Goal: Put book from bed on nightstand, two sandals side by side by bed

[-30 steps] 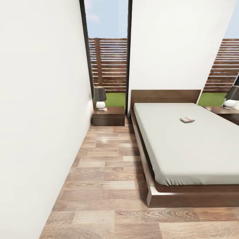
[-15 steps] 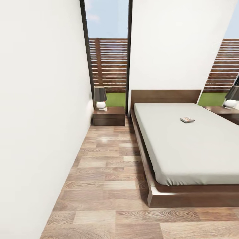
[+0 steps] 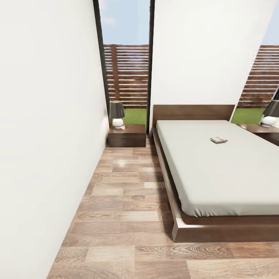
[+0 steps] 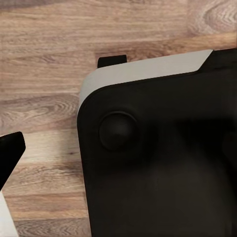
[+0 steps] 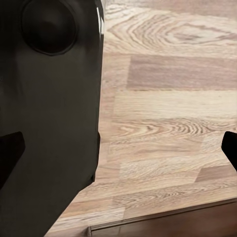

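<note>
Lying flat on the bed [image 3: 232, 182], the book [image 3: 218, 140], nightstand [image 3: 127, 135] beside.

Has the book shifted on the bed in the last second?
No. The book lies at the same spot on the bed, same offset from the headboard.

place: home bedroom | cues: bed [image 3: 217, 170], nightstand [image 3: 126, 135] with lamp [image 3: 116, 114] | outside: probably garden
</note>
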You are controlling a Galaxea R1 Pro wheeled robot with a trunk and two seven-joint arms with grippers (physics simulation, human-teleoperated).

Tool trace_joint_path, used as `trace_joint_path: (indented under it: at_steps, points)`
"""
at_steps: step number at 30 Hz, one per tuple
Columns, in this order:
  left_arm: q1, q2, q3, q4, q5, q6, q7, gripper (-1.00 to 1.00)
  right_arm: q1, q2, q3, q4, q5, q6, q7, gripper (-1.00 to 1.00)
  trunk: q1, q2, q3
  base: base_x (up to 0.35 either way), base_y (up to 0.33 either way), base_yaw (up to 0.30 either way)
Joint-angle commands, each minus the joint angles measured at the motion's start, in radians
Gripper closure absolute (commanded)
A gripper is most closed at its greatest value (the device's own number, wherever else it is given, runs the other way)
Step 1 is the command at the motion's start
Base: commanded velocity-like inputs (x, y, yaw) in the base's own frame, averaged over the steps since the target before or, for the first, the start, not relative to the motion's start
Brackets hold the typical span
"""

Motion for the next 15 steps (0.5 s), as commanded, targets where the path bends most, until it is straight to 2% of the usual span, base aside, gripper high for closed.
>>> trace_joint_path:
  at_steps: [1,7,15]
  points:
    - [-0.001,0.0,-0.009,0.001,0.009,-0.004,0.004,-1.0,-0.001,0.001,0.008,0.001,-0.001,0.005,-0.003,-1.0,0.0,0.0,-0.001,0.037,0.001,0.0]
    - [-0.001,0.0,-0.009,0.001,0.009,-0.004,0.004,-1.0,-0.001,0.002,0.008,0.001,-0.001,0.005,-0.003,-1.0,0.0,0.0,-0.001,0.098,0.006,0.0]
    - [-0.001,0.0,-0.009,0.001,0.009,-0.003,0.004,-1.0,-0.001,0.002,0.008,0.001,-0.001,0.005,-0.003,-1.0,0.0,0.0,-0.001,0.183,0.068,0.0]
